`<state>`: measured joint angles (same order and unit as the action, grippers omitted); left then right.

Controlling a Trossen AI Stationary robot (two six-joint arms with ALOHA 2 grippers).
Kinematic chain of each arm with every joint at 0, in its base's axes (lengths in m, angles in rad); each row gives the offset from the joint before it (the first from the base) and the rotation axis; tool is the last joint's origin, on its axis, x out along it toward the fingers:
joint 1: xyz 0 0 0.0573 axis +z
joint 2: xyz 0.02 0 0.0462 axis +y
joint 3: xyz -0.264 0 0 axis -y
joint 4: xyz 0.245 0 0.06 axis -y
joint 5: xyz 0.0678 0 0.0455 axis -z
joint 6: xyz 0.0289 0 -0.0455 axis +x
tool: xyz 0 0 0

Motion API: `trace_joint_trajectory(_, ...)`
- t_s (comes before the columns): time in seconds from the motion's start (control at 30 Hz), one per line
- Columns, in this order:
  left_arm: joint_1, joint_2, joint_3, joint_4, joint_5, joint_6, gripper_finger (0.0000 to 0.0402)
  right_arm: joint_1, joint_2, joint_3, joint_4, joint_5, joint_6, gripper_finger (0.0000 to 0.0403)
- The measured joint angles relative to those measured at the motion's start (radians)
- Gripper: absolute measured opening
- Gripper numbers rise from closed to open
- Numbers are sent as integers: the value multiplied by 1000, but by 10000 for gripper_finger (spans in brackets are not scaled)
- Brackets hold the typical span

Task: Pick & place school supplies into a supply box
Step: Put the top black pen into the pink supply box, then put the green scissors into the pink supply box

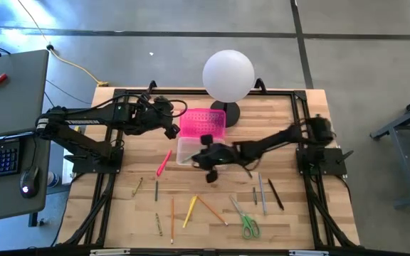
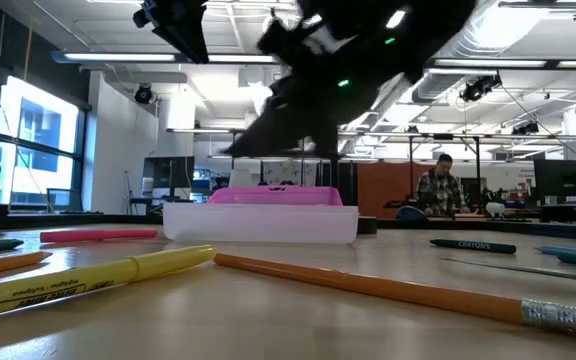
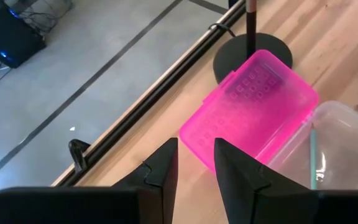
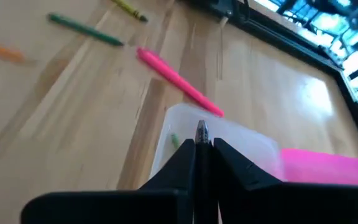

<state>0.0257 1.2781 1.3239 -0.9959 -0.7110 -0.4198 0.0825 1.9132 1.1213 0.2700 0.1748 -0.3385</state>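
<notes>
The supply box stands open at mid-table, its pink lid [image 1: 203, 122] laid back and its clear base [image 1: 186, 151] toward the near side. A thin green pen [image 3: 314, 155] lies in the base. My right gripper [image 4: 202, 146] hangs over the base's near right corner, shut on a thin pencil [image 4: 201, 130]. My left gripper [image 3: 194, 165] hovers open beside the lid's left edge with nothing between its fingers. A pink marker [image 1: 164, 163], a yellow pen [image 1: 190, 211], an orange pencil [image 1: 212, 210] and green-handled scissors [image 1: 246, 224] lie flat on the table. My right gripper pinches the thin pencil between its two fingers; only its grey end [image 4: 201, 128] sticks out past the fingertips. The fingers slant down from the table's right side, along the pencil. The pencil is lifted clear, its end over the clear base; the gripper hides the rest.
A white globe lamp [image 1: 228, 75] stands just behind the lid, its black foot [image 3: 253, 59] beside the lid's far edge. More pencils [image 1: 262, 192] lie near the right arm. A black frame [image 1: 191, 92] rims the table. In the low view a person [image 2: 438, 190] sits far behind.
</notes>
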Motion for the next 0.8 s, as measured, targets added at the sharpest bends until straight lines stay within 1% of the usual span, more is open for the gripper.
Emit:
trace_joint_trajectory(0.13,0,0,0,-4,29,0,134,-33,114,74,10,-61,13,28)
trace_joint_trajectory(0.23,0,0,0,-9,29,0,134,-51,161,89,-1,-47,21,21)
trace_joint_trajectory(0.33,0,0,0,-9,36,4,134,-66,168,90,-10,-42,25,22)
trace_joint_trajectory(0.47,0,0,0,-9,41,4,134,-81,169,90,-27,-17,68,48)
trace_joint_trajectory(0.6,0,0,0,-9,43,4,134,-98,169,91,-27,19,72,80)
trace_joint_trajectory(0.8,0,0,0,-9,50,4,134,-107,150,90,-29,21,69,107)
